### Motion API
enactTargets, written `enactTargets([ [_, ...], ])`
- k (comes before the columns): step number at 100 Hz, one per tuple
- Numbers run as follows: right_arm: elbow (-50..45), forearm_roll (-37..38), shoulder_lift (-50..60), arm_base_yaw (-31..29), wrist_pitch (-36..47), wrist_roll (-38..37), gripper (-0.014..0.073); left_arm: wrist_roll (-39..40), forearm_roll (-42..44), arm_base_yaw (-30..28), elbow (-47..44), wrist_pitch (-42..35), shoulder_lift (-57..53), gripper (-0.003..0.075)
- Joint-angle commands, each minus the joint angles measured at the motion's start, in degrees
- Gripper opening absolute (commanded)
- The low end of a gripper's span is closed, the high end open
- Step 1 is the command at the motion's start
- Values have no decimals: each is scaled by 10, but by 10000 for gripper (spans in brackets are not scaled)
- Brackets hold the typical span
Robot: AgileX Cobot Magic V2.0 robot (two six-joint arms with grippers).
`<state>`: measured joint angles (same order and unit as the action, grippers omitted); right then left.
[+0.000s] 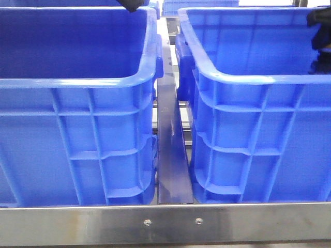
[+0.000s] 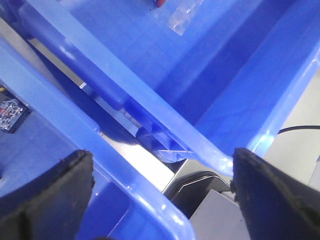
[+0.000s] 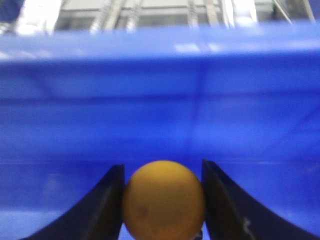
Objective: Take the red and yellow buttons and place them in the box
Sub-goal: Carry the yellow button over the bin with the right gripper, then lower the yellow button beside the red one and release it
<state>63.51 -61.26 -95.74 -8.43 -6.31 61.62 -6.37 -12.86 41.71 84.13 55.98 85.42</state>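
Right wrist view showed the yellow button [image 3: 163, 199] pinched between the right end effector's [image 3: 163, 200] dark fingers [image 3: 107, 205], facing a blue crate wall [image 3: 160, 100]. Left end effector [image 2: 162, 200] hung wide open and empty above two crate rims. Carrying well likely meant a steady grip until over the box [image 1: 258, 77].

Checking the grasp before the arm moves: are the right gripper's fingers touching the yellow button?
Touching. The right wrist view shows the yellow button wedged between both dark fingers of the right gripper, with no gap either side.
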Motion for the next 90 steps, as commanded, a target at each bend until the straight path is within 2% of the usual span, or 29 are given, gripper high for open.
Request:
enactTargets([
  [1, 24, -10, 14, -1, 28, 7, 237, 2, -18, 5, 18, -27, -20, 526],
  [25, 38, -10, 4, 10, 63, 7, 237, 2, -23, 5, 18, -27, -20, 526],
  [69, 38, -11, -24, 10, 30, 7, 246, 2, -25, 5, 18, -27, -20, 526],
  [78, 38, -11, -24, 10, 29, 7, 299, 2, -25, 5, 18, -27, -20, 526],
  [90, 38, -11, -24, 10, 27, 7, 444, 2, -25, 5, 18, -27, -20, 526],
])
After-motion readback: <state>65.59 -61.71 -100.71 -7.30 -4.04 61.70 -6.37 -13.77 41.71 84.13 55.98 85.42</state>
